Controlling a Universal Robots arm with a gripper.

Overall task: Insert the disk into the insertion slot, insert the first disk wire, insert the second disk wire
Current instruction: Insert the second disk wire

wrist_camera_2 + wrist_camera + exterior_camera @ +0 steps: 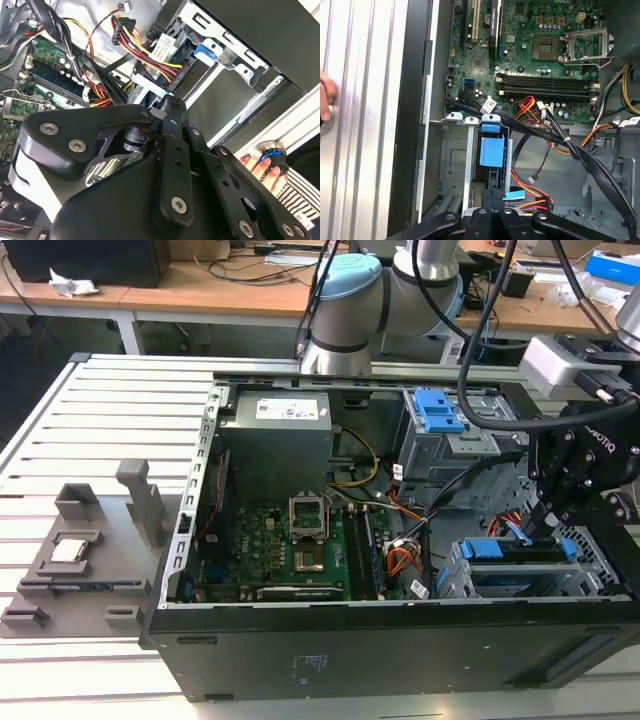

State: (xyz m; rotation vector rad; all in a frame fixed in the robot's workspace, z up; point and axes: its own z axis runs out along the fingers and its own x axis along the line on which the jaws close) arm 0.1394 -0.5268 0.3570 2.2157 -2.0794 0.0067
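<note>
While the open computer case (380,640) lies on its side on the slatted metal table (90,430), the gripper (545,525) hangs over the corner of the case at the exterior view's right, directly above the insertion slot (455,585). The disk (520,562) already sits inside that perforated silver cage, its blue carrier showing along the upper edge, just below the fingertips. In the first wrist view the black fingers (492,197) meet tip to tip, pressed together with no gap, and a small light-blue connector (514,195) sits right beside them; whether they pinch it cannot be told. Red, yellow and black wires (532,200) run just next to the fingertips. A blue tab (491,151) of the carrier lies a little beyond the fingers, toward the green motherboard (540,55). A person's hand (262,167) rests on a round button at the table's edge.
</note>
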